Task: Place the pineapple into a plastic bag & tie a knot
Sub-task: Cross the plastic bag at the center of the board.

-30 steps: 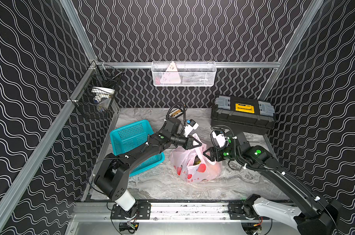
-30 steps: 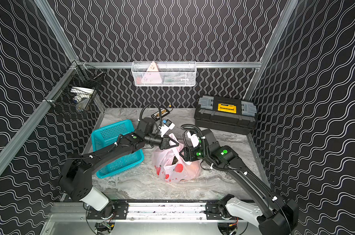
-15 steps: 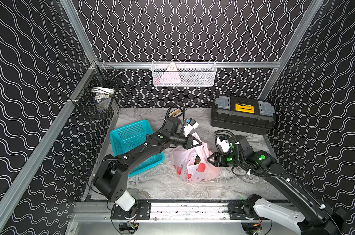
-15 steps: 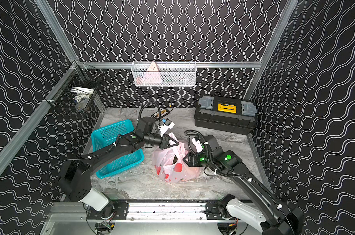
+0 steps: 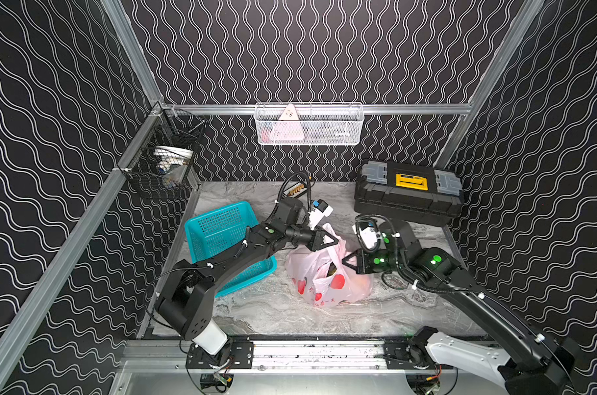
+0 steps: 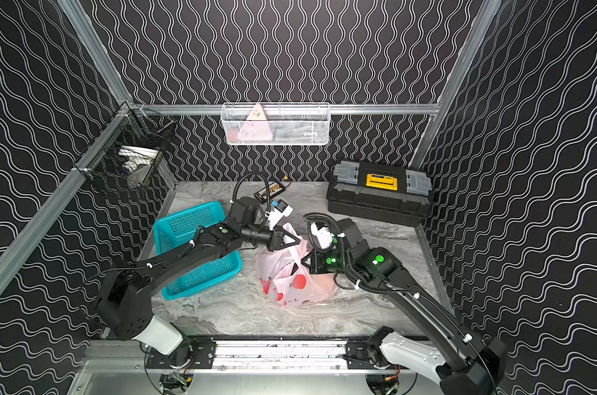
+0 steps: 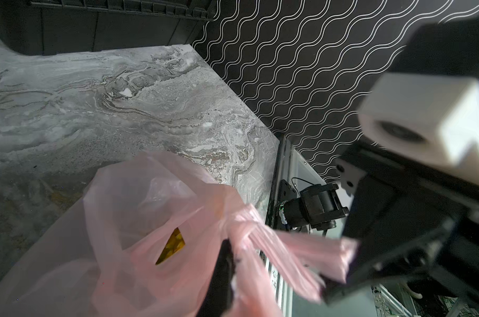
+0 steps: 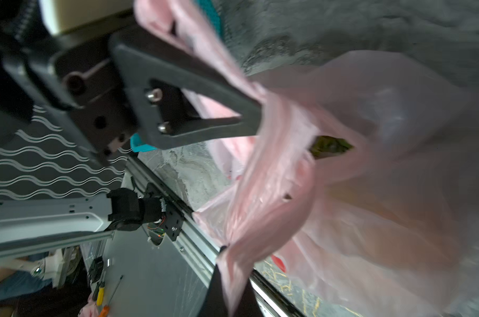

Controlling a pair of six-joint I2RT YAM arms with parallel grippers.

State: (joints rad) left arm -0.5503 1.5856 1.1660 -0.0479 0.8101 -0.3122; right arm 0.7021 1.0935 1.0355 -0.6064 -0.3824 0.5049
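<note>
Now at the centre of the marble-look table [image 5: 273,307], a pale-pink plastic bag [image 5: 324,284] printed with red fruit sits between two robot arms, each pinching one of its two loop handles. The left gripper [image 5: 335,240], clamped tight on one handle [image 8: 200,41], hangs over the bag's top from the basket side. The right gripper [image 5: 345,263], likewise closed on the other handle [image 7: 301,247], comes in from the toolbox side and a little lower.

Their tips point at each other, near but not touching, with the bag's mouth just below and between them. Each handle is a gathered strip whose long axis runs from the mouth to the jaws that hold it. Neither arm is clearly nearer the bag than the other.

The pineapple [image 7: 172,244] is most likely the yellow-green patch glimpsed through the mouth, already inside. No knot shows, and the tying seemingly turns on carrying one strip across the other in that narrow gap.

By count there are one bag, two handles and two grippers. One teal basket [image 5: 218,222] sits just beside the bag and one black toolbox [image 5: 406,198] stands at the rear. One white wire basket [image 5: 341,131] and one black wire basket [image 5: 143,178] hang on the walls.
</note>
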